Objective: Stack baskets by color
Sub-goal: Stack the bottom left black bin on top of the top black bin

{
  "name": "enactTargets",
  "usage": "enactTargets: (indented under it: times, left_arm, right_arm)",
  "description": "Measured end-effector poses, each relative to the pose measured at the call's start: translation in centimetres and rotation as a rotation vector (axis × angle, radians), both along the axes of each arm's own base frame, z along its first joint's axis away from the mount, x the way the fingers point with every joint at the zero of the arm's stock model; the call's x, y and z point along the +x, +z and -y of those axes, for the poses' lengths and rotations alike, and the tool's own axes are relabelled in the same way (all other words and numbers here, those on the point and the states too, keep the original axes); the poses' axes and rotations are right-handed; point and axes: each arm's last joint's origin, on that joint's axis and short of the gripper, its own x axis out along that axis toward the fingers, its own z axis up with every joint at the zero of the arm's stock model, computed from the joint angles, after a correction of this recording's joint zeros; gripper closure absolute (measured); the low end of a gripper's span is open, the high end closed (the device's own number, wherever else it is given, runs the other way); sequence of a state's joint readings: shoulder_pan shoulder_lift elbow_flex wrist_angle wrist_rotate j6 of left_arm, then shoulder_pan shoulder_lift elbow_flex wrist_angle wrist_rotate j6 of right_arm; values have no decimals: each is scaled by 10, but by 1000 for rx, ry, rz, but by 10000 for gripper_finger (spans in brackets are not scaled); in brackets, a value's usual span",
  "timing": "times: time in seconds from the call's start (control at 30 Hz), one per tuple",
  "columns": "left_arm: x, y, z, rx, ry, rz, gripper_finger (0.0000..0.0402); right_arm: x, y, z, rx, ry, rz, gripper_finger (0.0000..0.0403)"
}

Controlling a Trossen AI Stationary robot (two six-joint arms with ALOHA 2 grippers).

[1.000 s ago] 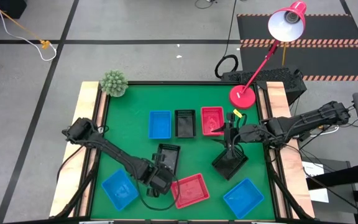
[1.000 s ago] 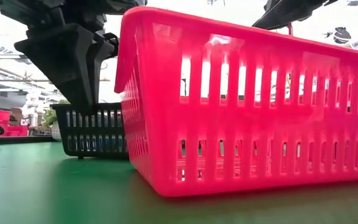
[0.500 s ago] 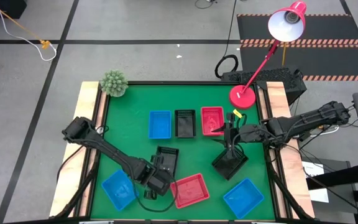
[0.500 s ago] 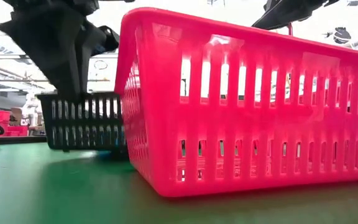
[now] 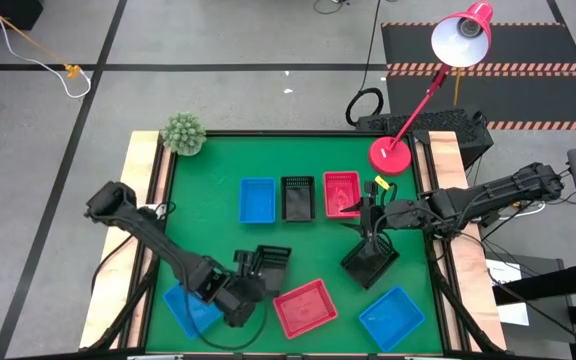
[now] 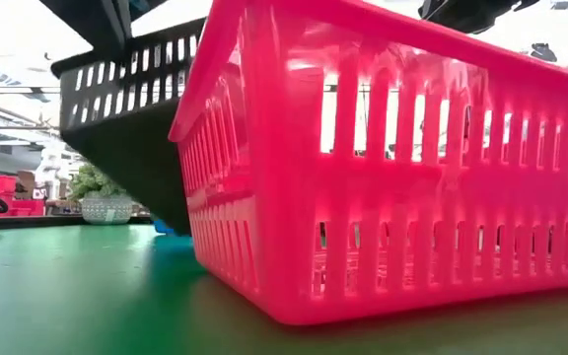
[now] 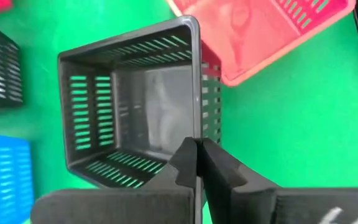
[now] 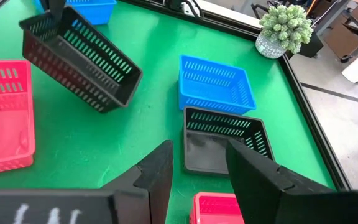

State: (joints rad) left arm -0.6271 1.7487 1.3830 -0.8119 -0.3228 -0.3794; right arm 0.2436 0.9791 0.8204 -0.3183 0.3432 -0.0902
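Observation:
My left gripper (image 5: 246,280) is shut on a black basket (image 5: 268,264) near the table's near-left middle, and the basket is raised and tilted (image 6: 131,108). Just right of it a red basket (image 5: 305,306) sits on the green mat. Blue baskets lie at the near left (image 5: 188,310) and near right (image 5: 398,318). A row of blue (image 5: 257,200), black (image 5: 297,198) and red (image 5: 341,193) baskets stands mid-table. My right gripper (image 8: 197,147) hovers open at the right, with nothing between its fingers. Another black basket (image 5: 370,262) lies just below it. My left gripper (image 7: 196,149) pinches the black basket's rim partway along one side, with one finger inside the wall and one outside. The fingers slant down from the near-left side. The basket hangs tilted and clear of the mat, its open side turned toward the gripper.
A red lamp stands with its round base (image 5: 390,155) at the far right edge. A small potted plant (image 5: 182,133) is at the far left corner. Bare green mat lies between the row and the near baskets.
My left gripper has risen, still shut on the black basket. The basket has come up off the mat and tipped. In the low view the red basket beside it has shifted a little toward the near edge.

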Motion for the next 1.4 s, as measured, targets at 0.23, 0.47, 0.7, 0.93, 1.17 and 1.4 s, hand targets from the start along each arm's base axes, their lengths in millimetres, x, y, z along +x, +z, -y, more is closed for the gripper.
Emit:
enactTargets:
  times: [0.23, 0.47, 0.7, 0.93, 1.17, 1.4]
  left_arm:
    - [-7, 17, -2, 92, -9, 104, 395]
    - [-2, 19, -10, 223, -41, 145, 395]
    - [16, 26, -35, 305, 5, 176, 394]
    - [37, 60, -54, 354, 36, 279, 394]
    - [49, 94, -73, 423, 93, 362, 395]
    - [58, 118, -97, 437, 159, 403, 396]
  right_arm:
    - [0, 0, 0, 9, -5, 1, 261]
    - [0, 0, 0, 21, -13, 0, 261]
    - [-17, -1, 5, 36, -54, -66, 261]
    - [-44, 6, 12, 142, -137, -67, 261]
    - [-62, 8, 16, 191, -177, -81, 261]
    - [-67, 11, 17, 179, -166, -66, 261]
